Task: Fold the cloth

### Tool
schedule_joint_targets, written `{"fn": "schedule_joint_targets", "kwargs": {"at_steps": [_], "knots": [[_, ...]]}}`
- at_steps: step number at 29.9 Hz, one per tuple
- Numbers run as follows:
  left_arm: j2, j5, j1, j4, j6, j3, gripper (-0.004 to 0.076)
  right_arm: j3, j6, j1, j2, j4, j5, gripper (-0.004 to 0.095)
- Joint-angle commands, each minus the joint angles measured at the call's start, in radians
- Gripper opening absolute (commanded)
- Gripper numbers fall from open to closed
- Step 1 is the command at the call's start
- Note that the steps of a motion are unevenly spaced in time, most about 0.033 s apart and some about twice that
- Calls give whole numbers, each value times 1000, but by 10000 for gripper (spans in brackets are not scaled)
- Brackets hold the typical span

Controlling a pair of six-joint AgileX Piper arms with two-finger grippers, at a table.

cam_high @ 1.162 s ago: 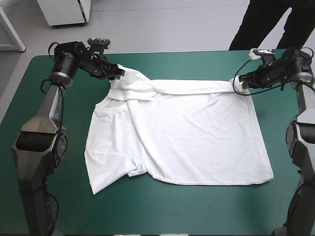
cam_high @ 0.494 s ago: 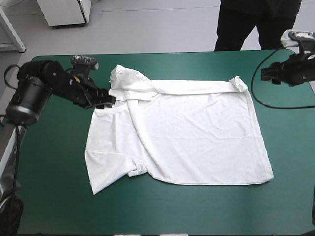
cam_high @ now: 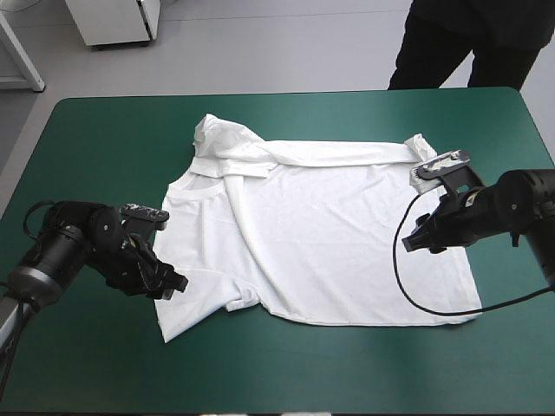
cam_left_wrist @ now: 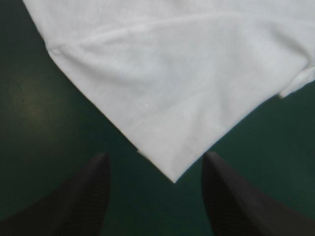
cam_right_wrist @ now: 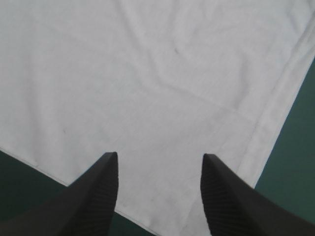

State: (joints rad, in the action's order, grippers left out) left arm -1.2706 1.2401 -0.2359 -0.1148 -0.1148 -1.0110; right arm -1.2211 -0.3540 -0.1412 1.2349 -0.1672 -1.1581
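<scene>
Status: 1 fold appears complete, and the task is judged to be at an early stage.

The T-shirt [cam_high: 347, 243] lies spread flat at the middle of the table [cam_high: 87, 130]. Its neck opening faces the table's left edge and its hem faces the right edge. The strip along the side nearest the far edge is turned over onto the body, with a small bunched lump at its far-left end. A diagonal ridge crosses the chest. The remainder lies open, mostly in 1 layer.

The left gripper [cam_high: 173, 284] is low over the teal-green cover at the T-shirt's near-left corner. Its 2 black fingers [cam_left_wrist: 81, 196] stand apart and hold nothing. The tip of the corner points into the gap between them but has not entered it.

The right gripper [cam_high: 414, 243] is above the T-shirt, just inside the hem and toward the table's near-right corner. Its fingers also stand apart and hold nothing, with white cloth beneath and ahead of them.

Remaining work, as judged: grasp the near side at both ends, fold it over the body, then fold crosswise into a compact bundle.
</scene>
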Motion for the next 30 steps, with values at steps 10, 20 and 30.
{"fn": "schedule_joint_targets", "kwargs": {"at_steps": [10, 20, 30], "knots": [[-130, -70, -2, 55, 16, 22, 414, -9, 59, -191, -39, 109, 56, 498], [-281, -129, -2, 50, 7, 22, 414, -9, 121, -300, -41, 217, 55, 498], [-363, -204, -2, 3, 7, 31, 263, -9, 134, -309, -59, 273, 57, 451]]}}
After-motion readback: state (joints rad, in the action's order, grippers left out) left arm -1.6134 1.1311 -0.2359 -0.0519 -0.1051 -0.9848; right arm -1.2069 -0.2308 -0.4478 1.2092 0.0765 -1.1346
